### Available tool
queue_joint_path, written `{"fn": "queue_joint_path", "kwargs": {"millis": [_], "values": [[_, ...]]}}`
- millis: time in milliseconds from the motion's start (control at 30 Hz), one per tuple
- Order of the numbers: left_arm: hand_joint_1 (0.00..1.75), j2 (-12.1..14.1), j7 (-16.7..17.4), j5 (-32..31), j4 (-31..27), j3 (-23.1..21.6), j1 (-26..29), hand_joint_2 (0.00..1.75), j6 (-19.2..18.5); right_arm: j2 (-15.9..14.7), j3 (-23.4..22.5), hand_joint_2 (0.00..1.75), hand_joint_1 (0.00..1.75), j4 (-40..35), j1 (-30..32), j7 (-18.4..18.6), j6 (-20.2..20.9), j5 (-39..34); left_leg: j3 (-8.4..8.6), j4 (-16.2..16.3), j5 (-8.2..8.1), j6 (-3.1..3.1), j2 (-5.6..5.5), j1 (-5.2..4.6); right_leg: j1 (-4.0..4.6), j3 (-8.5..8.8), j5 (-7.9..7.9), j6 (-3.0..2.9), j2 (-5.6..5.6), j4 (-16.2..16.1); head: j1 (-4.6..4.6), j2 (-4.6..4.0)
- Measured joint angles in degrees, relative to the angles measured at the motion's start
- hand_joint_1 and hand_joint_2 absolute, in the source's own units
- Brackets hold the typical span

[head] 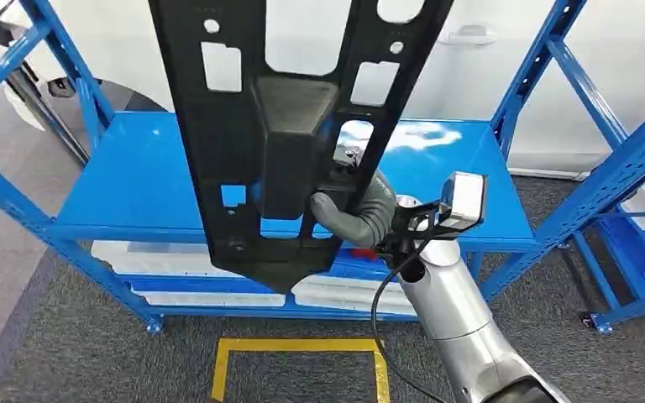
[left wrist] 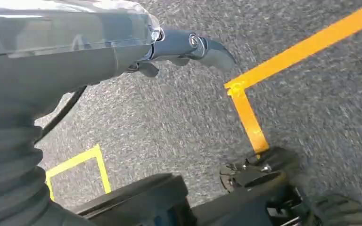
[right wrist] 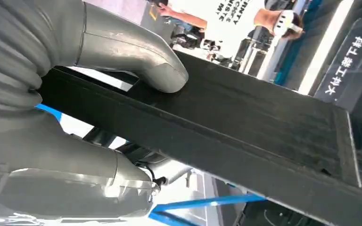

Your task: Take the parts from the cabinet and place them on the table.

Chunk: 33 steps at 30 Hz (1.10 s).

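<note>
Retrieval looks done: our right hand [head: 348, 214] grips the black part [head: 277, 126] raised above the blue shelf [head: 134, 180], while our empty left hand [left wrist: 188, 47] hangs; placing it remains.

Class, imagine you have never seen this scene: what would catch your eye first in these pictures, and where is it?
First, the big black panel with cut-out holes, held upright in mid-picture by the right hand. Behind it stands a blue metal rack. Yellow tape marks the grey carpet below, and the left hand hangs over that carpet, holding nothing.
</note>
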Motion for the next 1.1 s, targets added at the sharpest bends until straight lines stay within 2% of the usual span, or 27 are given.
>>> {"fn": "queue_joint_path", "kwargs": {"millis": [33, 67, 100, 133, 167, 233, 267, 300, 367, 400, 433, 467, 500, 567, 600, 633, 667, 700, 733, 767, 800, 900, 933, 967, 1000, 1067, 1100], "values": [[0.0, 0.0, 0.0, 0.0, 0.0, 0.0, -0.01, 1.75, -0.02, 0.0, -0.11, 1.75, 1.75, -0.11, -0.01, 0.02, -0.02, -0.09, -0.73, 0.01, 0.53, -0.01, 0.01, -0.02, -0.13, -1.61, -3.5, 0.32, -0.03, 4.95, 0.0, 0.0], [0.0, 0.0, 0.02, 0.0, 0.0, 0.0, 0.17, 1.75, -0.02, 0.0, -0.11, 1.75, 1.75, -0.11, 0.01, 0.02, -0.02, -0.15, -1.47, 0.07, 1.04, -0.01, 0.03, -0.05, -0.15, -3.15, -6.03, 0.51, -0.02, 9.89, 0.0, 0.0], [0.0, 0.0, 0.04, 0.0, 0.0, 0.0, 0.3, 1.75, -0.02, 0.0, -0.11, 1.75, 1.75, -0.11, 0.06, 0.04, -0.04, -0.15, -2.22, 0.19, 1.49, -0.03, 0.07, -0.06, -0.15, -3.99, -7.07, 0.63, -0.02, 13.41, 0.0, 0.0], [0.0, 0.0, 0.04, 0.0, 0.0, 0.0, 0.37, 1.75, -0.02, 0.0, -0.13, 1.75, 1.75, -0.11, 0.1, 0.11, -0.04, -0.15, -2.89, 0.32, 1.9, -0.07, 0.1, -0.05, -0.17, -3.72, -6.62, 0.64, -0.02, 14.43, 0.0, 0.0], [0.0, 0.0, 0.04, 0.0, 0.0, 0.0, 0.42, 1.75, -0.02, 0.0, -0.13, 1.75, 1.75, -0.11, 0.1, 0.15, -0.04, -0.15, -3.53, 0.5, 2.28, -0.13, 0.11, -0.05, -0.18, -2.17, -5.19, 0.6, -0.03, 12.95, 0.0, 0.0], [0.0, 0.0, 0.04, 0.0, 0.0, 0.0, 0.45, 1.75, -0.02, 0.0, -0.13, 1.75, 1.75, -0.11, -0.06, 0.18, -0.04, -0.17, -4.62, 0.96, 2.9, -0.37, 0.04, -0.06, -0.14, 4.69, -1.38, 0.15, -0.02, 3.23, 0.0, 0.0], [0.0, 0.0, 0.04, 0.0, 0.0, 0.0, 0.43, 1.75, -0.02, 0.0, -0.15, 1.75, 1.75, -0.15, -0.23, 0.17, -0.07, -0.2, -4.91, 1.2, 3.13, -0.58, -0.02, -0.05, -0.09, 8.13, -1.24, -0.22, 0.01, -1.8, 0.0, 0.0], [0.0, -0.02, 0.04, 0.0, 0.0, 0.02, 0.44, 1.75, 0.0, 0.02, -0.18, 1.75, 1.75, -0.15, -0.4, 0.2, -0.07, -0.22, -5.36, 1.37, 3.44, -0.94, -0.1, -0.37, 0.33, 9.51, -2.47, -0.49, 0.03, -4.74, 0.0, 0.0], [0.0, -0.02, 0.02, 0.0, 0.0, 0.02, 0.48, 1.75, 0.0, 0.0, -0.35, 1.75, 1.75, -0.24, -0.48, 0.17, -0.11, -0.42, -5.36, 1.02, 4.21, -1.65, -0.08, -0.22, 0.5, 8.93, -1.76, -1.0, 0.08, -4.56, -0.02, 0.0], [0.0, -0.02, 0.02, 0.0, 0.0, 0.02, 0.48, 1.75, 0.0, 0.02, -0.44, 1.75, 1.75, -0.26, -0.49, 0.2, -0.11, -0.48, -5.41, 0.74, 4.72, -1.98, -0.06, -0.18, 0.58, 8.67, -1.37, -1.46, 0.08, -4.43, -0.02, 0.0], [0.0, 0.0, 0.02, 0.0, 0.0, 0.04, 0.6, 1.75, 0.0, 0.02, -0.48, 1.75, 1.75, -0.22, -0.5, 0.28, -0.13, -0.57, -5.64, 0.7, 4.98, -2.4, -0.15, -0.57, -0.03, 8.3, -0.54, -2.04, -0.04, -5.18, 0.0, 0.0], [0.0, 0.02, 0.04, 0.0, 0.0, 0.07, 0.57, 1.75, 0.0, 0.02, -0.48, 1.75, 1.75, -0.22, -0.64, 0.42, -0.15, -0.68, -6.23, 1.48, 3.46, -2.52, -0.2, -0.24, -0.1, 7.99, 0.1, -2.36, -0.22, -5.31, -0.02, 0.0], [0.0, 0.02, 0.04, 0.02, 0.0, 0.09, 0.57, 1.75, 0.0, 0.09, -0.5, 1.75, 1.75, -0.24, -0.71, 0.52, -0.22, -0.79, -7.19, 4.08, 0.25, -2.67, -0.18, -0.23, -0.14, 7.31, 0.62, -2.9, -0.25, -5.38, -0.02, 0.0], [0.0, 0.02, 0.02, 0.02, 0.0, 0.11, 0.31, 1.75, 0.0, 0.17, -0.59, 1.75, 1.75, -0.22, -0.7, 0.63, -0.31, -0.96, -9.4, 12.53, -5.88, -3.11, -0.13, 0.0, 0.03, 6.04, 1.59, -3.11, -0.33, -5.34, -0.02, 0.0], [0.0, 0.02, 0.02, 0.02, 0.0, 0.13, 0.23, 1.75, 0.0, 0.17, -0.59, 1.75, 1.75, -0.2, -0.67, 0.68, -0.31, -0.98, -10.24, 16.58, -7.55, -3.29, -0.13, 0.0, 0.08, 5.31, 2.12, -3.11, -0.37, -5.28, -0.02, 0.0], [0.0, 0.02, 0.0, 0.0, 0.0, 0.13, 0.21, 1.75, 0.0, 0.17, -0.59, 1.75, 1.75, -0.18, -0.59, 0.7, -0.31, -0.98, -10.13, 18.7, -7.18, -3.35, -0.13, 0.0, 0.11, 4.57, 2.69, -3.03, -0.36, -5.21, -0.02, 0.0], [0.0, 0.04, 0.0, 0.0, 0.0, 0.13, 0.21, 1.75, 0.0, 0.17, -0.66, 1.75, 1.75, -0.11, -0.53, 0.7, -0.31, -1.03, -8.91, 18.08, -5.58, -3.32, -0.13, 0.0, 0.11, 3.9, 3.15, -2.96, -0.35, -5.11, -0.02, 0.0], [0.0, 0.04, 0.07, 0.0, 0.0, 0.13, 0.2, 1.75, 0.0, 0.17, -0.74, 1.75, 1.75, -0.11, -0.49, 0.7, -0.35, -1.07, -6.7, 15.33, -3.44, -3.21, -0.13, 0.0, 0.12, 3.3, 3.56, -2.83, -0.31, -4.95, -0.02, 0.0], [0.0, 0.09, 0.07, 0.0, 0.0, 0.13, 0.24, 1.75, -0.02, 0.17, -0.9, 1.75, 1.75, -0.11, -0.49, 0.68, -0.35, -1.16, -3.6, 10.82, -1.65, -2.98, -0.13, -0.01, 0.11, 2.76, 3.92, -2.67, -0.26, -4.76, -0.02, 0.0], [0.0, 0.09, 0.07, 0.0, 0.0, 0.13, 0.24, 1.75, -0.02, 0.17, -1.05, 1.75, 1.75, -0.11, -0.51, 0.66, -0.35, -1.25, 0.11, 5.34, -0.99, -2.63, -0.15, -0.01, 0.12, 2.32, 4.22, -2.45, -0.23, -4.52, -0.02, 0.0], [0.0, 0.09, 0.07, 0.0, 0.0, 0.13, 0.12, 1.75, -0.02, 0.15, -1.22, 1.75, 1.75, -0.13, -0.53, 0.59, -0.37, -1.31, 2.93, 0.93, -2.92, -2.36, -0.2, -0.35, 0.42, 1.81, 4.58, -2.1, -0.21, -4.3, -0.02, 0.0], [0.0, 0.11, 0.2, 0.0, 0.0, 0.15, 0.21, 1.75, -0.02, 0.17, -1.42, 1.75, 1.75, -0.09, -0.53, 0.59, -0.37, -1.68, 2.26, 0.28, -2.58, -1.75, -0.32, -0.61, 0.17, 1.67, 5.85, -1.1, -0.3, -4.5, -0.04, 0.0], [0.0, 0.13, 0.24, 0.0, 0.0, 0.15, 0.35, 1.75, 0.0, 0.17, -1.49, 1.75, 1.75, -0.09, -0.54, 0.63, -0.37, -1.9, 1.83, -0.07, -1.98, -1.21, -0.28, -0.28, 0.4, 1.55, 6.28, -0.67, -0.21, -4.6, -0.02, 0.0], [0.0, 0.07, 0.22, 0.0, 0.0, 0.15, 0.25, 1.75, 0.0, 0.15, -1.6, 1.75, 1.75, 0.04, -0.6, 0.7, -0.37, -2.16, 1.76, -0.21, -1.21, -0.84, 0.08, 0.02, 0.06, 1.06, 5.23, -0.41, -0.01, -3.99, -0.02, 0.0], [0.0, 0.04, 0.2, 0.0, 0.0, 0.15, 0.12, 1.75, 0.0, 0.15, -1.73, 1.75, 1.75, 0.06, -0.74, 0.83, -0.37, -2.27, 0.96, -0.2, -0.63, -0.32, 0.1, 0.0, 0.02, 0.08, 2.17, -0.2, 0.0, -1.8, 0.0, 0.0], [0.0, 0.04, 0.11, 0.02, 0.0, 0.15, 0.13, 1.75, 0.0, 0.15, -1.84, 1.75, 1.75, 0.26, -0.75, 0.87, -0.39, -2.45, -0.48, -0.15, 0.49, -0.1, 0.15, -0.03, -0.2, -2.43, -4.28, 0.26, 0.01, 6.62, -0.02, 0.0], [0.0, 0.04, 0.09, 0.04, 0.0, 0.18, 0.21, 1.75, 0.0, 0.15, -1.86, 1.75, 1.75, 0.37, -0.68, 0.9, -0.39, -2.49, -1.24, -0.08, 1.03, -0.12, 0.16, -0.03, -0.24, -3.51, -6.09, 0.47, 0.01, 10.79, -0.02, 0.0]]}}
